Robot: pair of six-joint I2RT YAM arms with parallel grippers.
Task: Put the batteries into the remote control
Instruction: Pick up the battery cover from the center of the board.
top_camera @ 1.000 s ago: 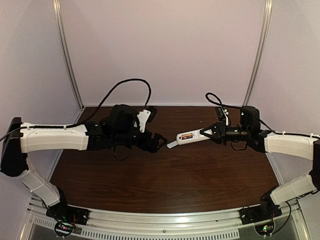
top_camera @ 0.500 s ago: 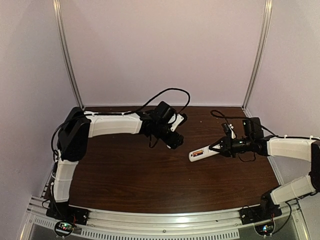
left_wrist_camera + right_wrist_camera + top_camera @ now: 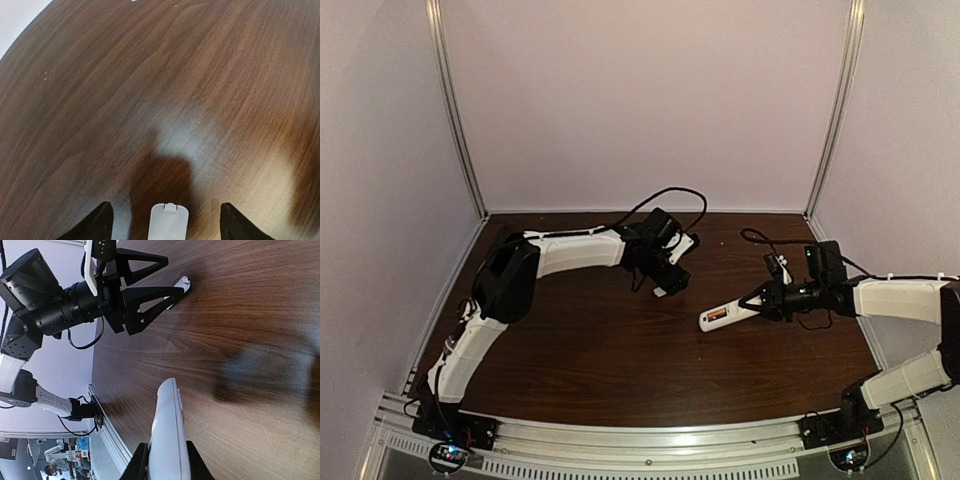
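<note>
My right gripper (image 3: 752, 302) is shut on one end of the white remote control (image 3: 723, 316), which sticks out to the left low over the table. An orange-red battery (image 3: 717, 315) shows in its upturned bay. In the right wrist view the remote control (image 3: 167, 410) runs up from between my right gripper's (image 3: 166, 444) two fingers, with a sliver of orange battery (image 3: 182, 414) at its edge. My left gripper (image 3: 663, 283) stands open low over a small loose white cover piece (image 3: 660, 292). The cover (image 3: 169, 222) lies between the left gripper's (image 3: 166, 205) spread fingers without touching either.
The dark wooden table (image 3: 620, 360) is walled by pale panels at the back and sides. A metal rail (image 3: 640, 440) runs along the near edge. The left arm (image 3: 570, 250) reaches across the back middle, and a black cable (image 3: 660, 195) loops above it.
The left arm has come down near the table's middle, over the cover, its jaws narrowing a little. The right gripper has carried the remote lower and nearer.
</note>
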